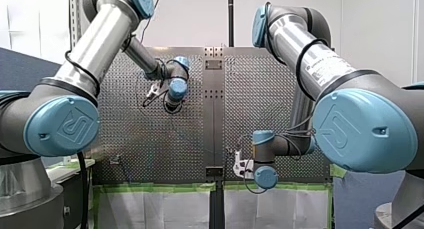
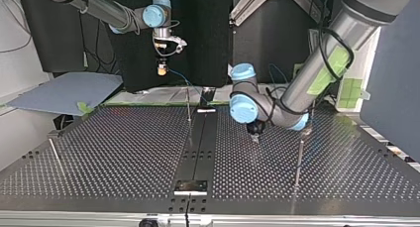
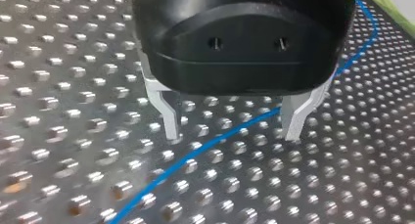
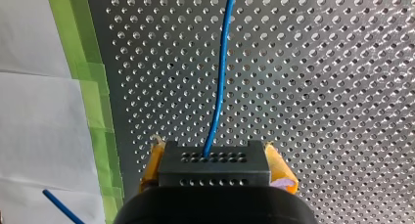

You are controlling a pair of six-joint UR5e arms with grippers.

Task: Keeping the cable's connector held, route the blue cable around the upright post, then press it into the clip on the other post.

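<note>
— Blue cable: soft or stiff, would you say?

— Soft and light, I judge. It is thin, hangs in a loose curve below the raised connector, and lies limp on the perforated surface. It should bend round a post easily, but it will hold no shape unless kept taut. A smooth jacket like that may also slide through a loose pinch.

— Where is it now?

— One end sits in the black connector, which my right arm's fingers pinch between yellow pads, high over the far edge in the top view. From there it drops toward the thin upright post at the middle. Another stretch lies flat on the surface and passes between my left arm's fingers.

— Are those closed on it?

— No. They stand spread, metal tips low over the surface, with the cable crossing the gap. Whether it brushes one tip I cannot tell.

— Where to take hold?

— On that bare run between the tips, firmly enough to steer it but not to kink it. The pinch on the connector should not be loosened.

— Which way does it point?

— It leaves the connector's face straight ahead of the right fingers. At the left fingers its long axis runs on a slant, closer to their closing line than square across it, so a turn of the wrist might help.
</note>
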